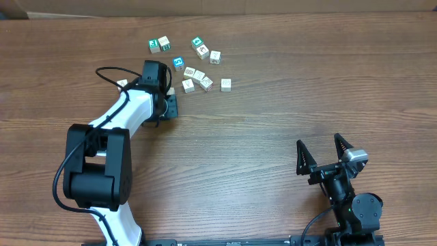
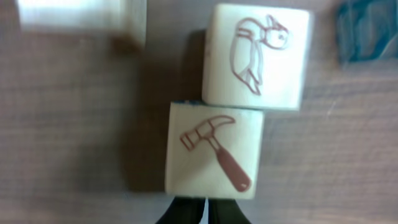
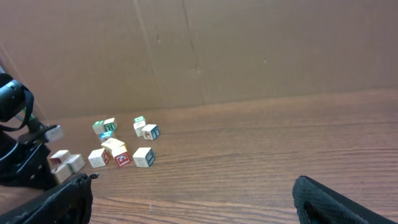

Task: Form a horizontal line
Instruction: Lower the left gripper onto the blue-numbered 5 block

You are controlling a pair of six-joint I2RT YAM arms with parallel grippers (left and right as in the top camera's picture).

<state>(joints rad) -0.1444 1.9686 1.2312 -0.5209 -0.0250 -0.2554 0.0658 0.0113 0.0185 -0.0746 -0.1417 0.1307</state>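
Note:
Several small picture cubes lie in a loose cluster at the back of the table, not in a row. The blue cube with a white "5" (image 1: 179, 63) sits at the cluster's left side, with whitish cubes (image 1: 199, 75) just right of it. My left gripper (image 1: 169, 102) is shut and empty, low at the cluster's left edge. In the left wrist view its fingertips (image 2: 205, 214) sit right against a whitish hammer cube (image 2: 211, 149), which touches a whitish penguin cube (image 2: 258, 56). A blue cube (image 2: 367, 31) shows beyond. My right gripper (image 1: 324, 154) is open and empty, far away at the front right.
Two green-faced cubes (image 1: 154, 46) (image 1: 197, 43) lie at the back of the cluster. A lone whitish cube (image 1: 122, 83) sits left of the left arm. A brown cardboard wall (image 3: 249, 50) stands behind the table. The right wrist view shows the cluster (image 3: 121, 155) far off.

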